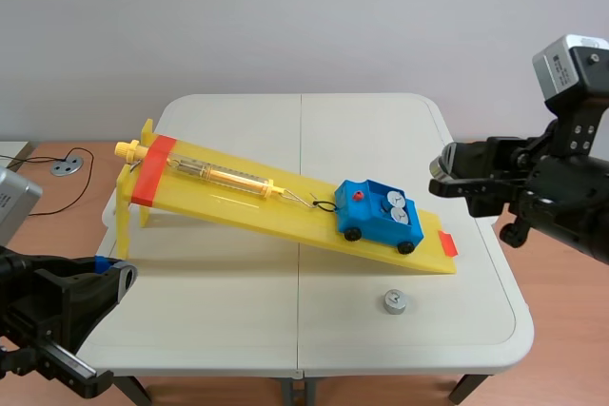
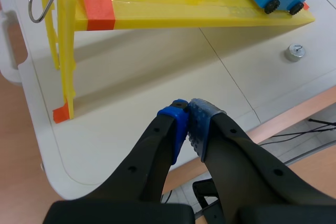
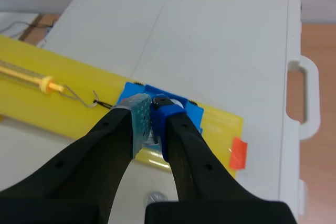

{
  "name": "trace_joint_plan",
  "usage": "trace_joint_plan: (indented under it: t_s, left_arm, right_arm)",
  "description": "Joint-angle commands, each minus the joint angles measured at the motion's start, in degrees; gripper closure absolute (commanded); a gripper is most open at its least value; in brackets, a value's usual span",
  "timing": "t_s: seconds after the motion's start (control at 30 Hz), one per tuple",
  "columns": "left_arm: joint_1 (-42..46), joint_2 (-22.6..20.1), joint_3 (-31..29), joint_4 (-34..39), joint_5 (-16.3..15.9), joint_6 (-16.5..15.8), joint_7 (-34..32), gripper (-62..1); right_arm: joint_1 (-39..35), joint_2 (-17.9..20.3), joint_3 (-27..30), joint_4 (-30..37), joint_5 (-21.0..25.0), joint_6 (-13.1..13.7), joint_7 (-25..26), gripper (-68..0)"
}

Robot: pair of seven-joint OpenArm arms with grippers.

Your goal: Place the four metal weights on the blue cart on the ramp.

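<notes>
The fingers of the right gripper (image 3: pixel 152 120) are closed on nothing, just above the blue cart (image 3: pixel 192 112) on the ramp (image 3: pixel 52 92). Under that gripper lies a loose weight (image 3: pixel 156 198); the left gripper (image 2: pixel 188 115) is closed, empty.

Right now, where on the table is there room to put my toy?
The far side of the table, behind the yellow ramp, is bare. So is the near left corner, in front of the ramp's legs. It is crowded by the blue cart, where the right claw hovers, and a metal weight sits in front.
</notes>
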Motion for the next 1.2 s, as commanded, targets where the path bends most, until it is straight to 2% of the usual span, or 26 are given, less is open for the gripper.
trace_joint_plan:
  t_s: [0.0, 0.2, 0.6, 0.7, 0.77, 1.17]
  left_arm:
    - [-1.1, 0.3, -0.8, 2.5, -4.3, -1.5, -5.1, -2.7]
    - [-1.1, 0.3, -0.8, 2.5, -4.3, -1.5, -5.1, -2.7]
    - [-1.1, 0.3, -0.8, 2.5, -4.3, -1.5, -5.1, -2.7]
    - [-1.1, 0.3, -0.8, 2.5, -4.3, -1.5, -5.1, -2.7]
    - [-1.1, 0.3, -0.8, 2.5, -4.3, -1.5, -5.1, -2.7]
    - [-1.1, 0.3, -0.8, 2.5, -4.3, -1.5, -5.1, -2.7]
  right_arm:
    - [6.8, -1.0, -1.0, -0.1, 3.7, 0.7, 6.8, -0.6]
    - [12.0, -3.9, -1.0, -6.8, 3.9, 0.7, 6.9, -0.6]
    - [20.0, -6.4, -1.1, -18.8, 3.9, 0.9, 7.1, -0.6]
    - [21.6, -6.8, -1.1, -21.4, 3.9, 2.5, 7.4, -0.6]
    - [22.5, -7.2, -1.1, -22.8, 3.9, 3.8, 7.4, -0.6]
    - [24.5, -7.7, -1.1, -26.7, 3.8, 4.2, 8.2, -0.6]
